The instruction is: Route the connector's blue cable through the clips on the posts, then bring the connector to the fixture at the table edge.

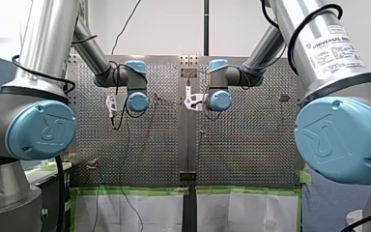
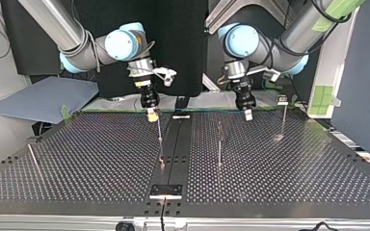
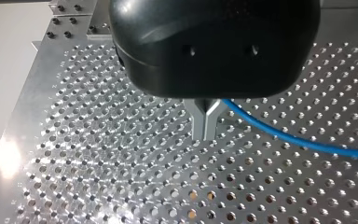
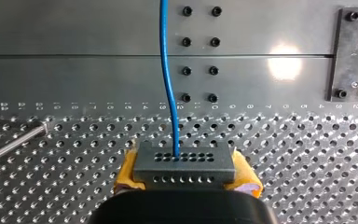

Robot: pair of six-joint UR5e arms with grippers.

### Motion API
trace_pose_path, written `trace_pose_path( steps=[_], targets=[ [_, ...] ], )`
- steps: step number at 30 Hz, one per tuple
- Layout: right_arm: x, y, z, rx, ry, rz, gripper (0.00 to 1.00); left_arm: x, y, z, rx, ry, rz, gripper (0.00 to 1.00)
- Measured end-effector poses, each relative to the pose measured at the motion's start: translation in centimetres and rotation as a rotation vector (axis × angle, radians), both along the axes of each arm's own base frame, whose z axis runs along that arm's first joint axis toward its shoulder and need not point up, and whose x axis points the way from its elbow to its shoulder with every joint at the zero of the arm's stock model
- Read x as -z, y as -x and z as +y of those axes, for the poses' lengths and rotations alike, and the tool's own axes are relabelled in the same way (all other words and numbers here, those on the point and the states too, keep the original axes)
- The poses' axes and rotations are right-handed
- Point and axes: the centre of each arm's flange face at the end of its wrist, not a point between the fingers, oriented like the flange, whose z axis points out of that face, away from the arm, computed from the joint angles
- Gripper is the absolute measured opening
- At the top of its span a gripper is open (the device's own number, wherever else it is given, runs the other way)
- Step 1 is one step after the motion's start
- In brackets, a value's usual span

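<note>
In the right wrist view my right gripper (image 4: pixel 186 170) is shut on a grey connector block (image 4: pixel 185 161), yellow pads on both its sides. The blue cable (image 4: pixel 168 74) runs straight out of the connector, away over the table. In the left wrist view the metal fingers of my left gripper (image 3: pixel 205 133) are pressed together just above the table. The blue cable (image 3: pixel 284 137) leaves them sideways. In the top view my right gripper (image 2: pixel 151 115) hangs at the far edge left of centre, and my left gripper (image 2: pixel 247 114) right of centre. Thin posts (image 2: pixel 159 129) (image 2: pixel 219 144) (image 2: pixel 283 118) stand nearby.
A small black fixture plate (image 2: pixel 165 191) sits at the near table edge in the top view. A slanted rod (image 2: pixel 33 155) stands at the perforated table's (image 2: pixel 91 159) left. A blue-grey cloth (image 2: pixel 43 101) lies off the table at far left.
</note>
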Motion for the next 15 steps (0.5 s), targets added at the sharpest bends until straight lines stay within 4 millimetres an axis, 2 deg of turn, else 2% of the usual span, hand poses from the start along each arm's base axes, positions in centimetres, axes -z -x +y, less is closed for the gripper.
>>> trace_pose_path(
  steps=[15],
  targets=[
    [-1.5,-0.3,-1.4,0.007,0.017,-0.024,0.0,-1.3,-1.6,-0.6,0.101,0.009,-0.016,0.0]
  ],
)
